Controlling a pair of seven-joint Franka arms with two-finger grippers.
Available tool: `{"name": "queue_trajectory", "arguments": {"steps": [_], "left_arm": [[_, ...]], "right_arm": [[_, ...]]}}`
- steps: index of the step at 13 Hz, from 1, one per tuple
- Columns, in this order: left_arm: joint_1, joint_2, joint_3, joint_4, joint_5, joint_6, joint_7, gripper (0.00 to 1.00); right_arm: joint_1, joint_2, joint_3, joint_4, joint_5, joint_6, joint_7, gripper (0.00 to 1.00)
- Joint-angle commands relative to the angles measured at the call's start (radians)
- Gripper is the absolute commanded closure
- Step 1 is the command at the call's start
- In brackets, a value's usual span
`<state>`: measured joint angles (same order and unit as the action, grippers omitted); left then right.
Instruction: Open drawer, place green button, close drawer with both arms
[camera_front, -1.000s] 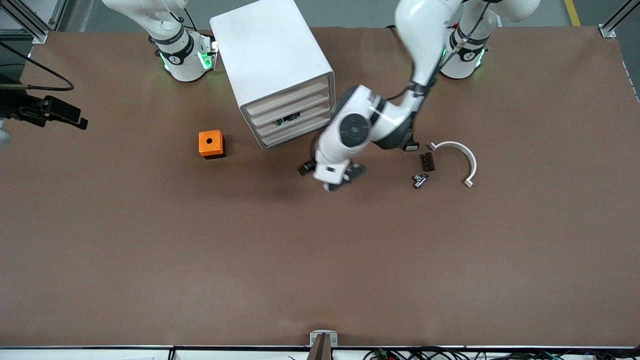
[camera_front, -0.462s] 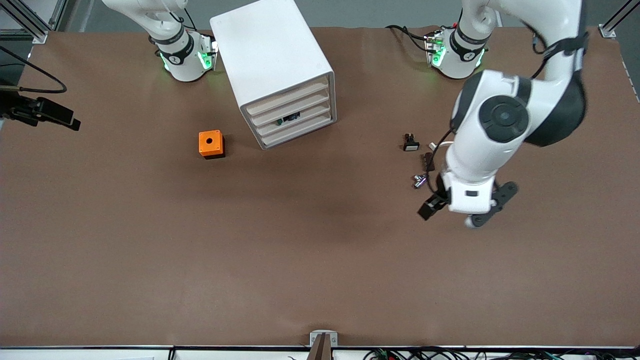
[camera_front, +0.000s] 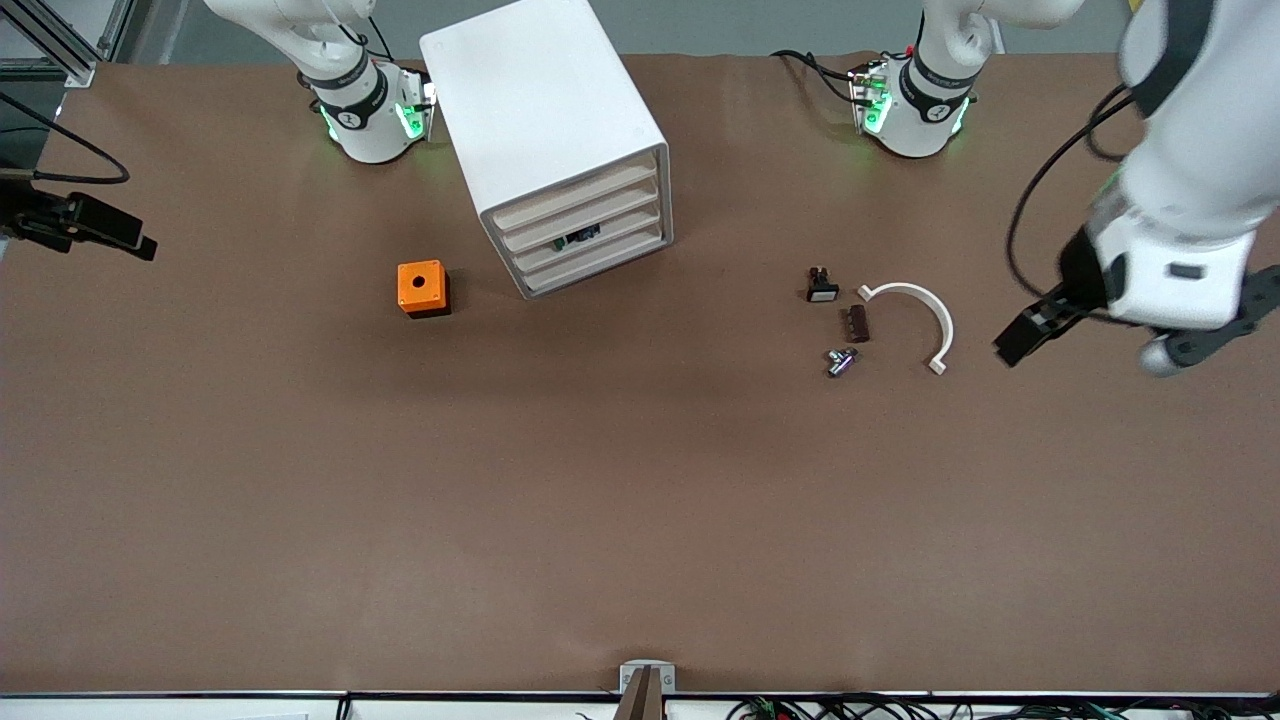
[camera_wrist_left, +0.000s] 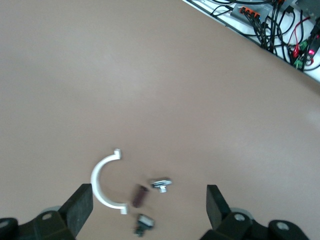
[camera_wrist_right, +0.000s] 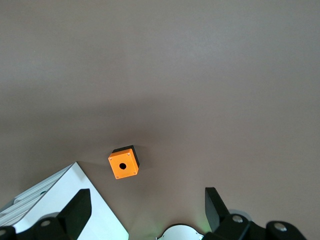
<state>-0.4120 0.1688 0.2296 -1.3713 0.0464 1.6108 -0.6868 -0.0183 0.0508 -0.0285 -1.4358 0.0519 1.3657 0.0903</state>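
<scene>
The white cabinet (camera_front: 545, 120) stands near the right arm's base, all four drawers shut. Through the translucent front of the third drawer (camera_front: 610, 236) I see the small dark button (camera_front: 575, 238) with a green spot. My left gripper (camera_front: 1120, 338) is open and empty, up in the air over the table at the left arm's end, beside the small parts; in the left wrist view (camera_wrist_left: 148, 200) its fingers frame them. My right gripper (camera_wrist_right: 146, 200) is open and empty, high over the table, looking down on the orange box (camera_wrist_right: 123, 163) and the cabinet (camera_wrist_right: 60, 200).
The orange box (camera_front: 421, 287) sits beside the cabinet. A black white-faced button (camera_front: 821, 287), a brown piece (camera_front: 856, 324), a metal piece (camera_front: 840, 361) and a white arc (camera_front: 925, 310) lie toward the left arm's end. The arc also shows in the left wrist view (camera_wrist_left: 101, 185).
My left arm has swung from in front of the cabinet, over the small parts, to the left arm's end of the table. The right arm has barely moved.
</scene>
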Motion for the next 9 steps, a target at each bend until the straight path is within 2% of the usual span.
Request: {"name": "queue_trajectory", "arguments": {"steps": [1,3,5,6,7,9], "left_arm": [[0.044,-0.037,-0.007,-0.011,0.012,-0.049,0.213,0.00],[0.094,-0.095,-0.007,-0.018,0.012,-0.086,0.340,0.00],[0.110,-0.126,-0.013,-0.021,0.010,-0.150,0.398,0.00],[0.142,-0.129,-0.041,-0.026,0.012,-0.163,0.398,0.00],[0.183,-0.135,-0.100,-0.029,0.012,-0.169,0.398,0.00],[0.223,-0.164,-0.153,-0.075,0.012,-0.163,0.398,0.00]], "right_arm": [[-0.020,-0.006,0.007,0.009,-0.018,0.001,-0.015,0.00],[-0.020,-0.006,0.007,0.003,-0.023,0.004,-0.024,0.00],[-0.017,-0.023,0.009,-0.014,-0.030,0.022,-0.136,0.00],[-0.018,-0.049,0.009,-0.040,-0.029,0.044,-0.147,0.00],[-0.019,-0.075,0.009,-0.066,-0.029,0.071,-0.146,0.00],[-0.019,-0.150,0.009,-0.171,-0.027,0.151,-0.146,0.00]]}}
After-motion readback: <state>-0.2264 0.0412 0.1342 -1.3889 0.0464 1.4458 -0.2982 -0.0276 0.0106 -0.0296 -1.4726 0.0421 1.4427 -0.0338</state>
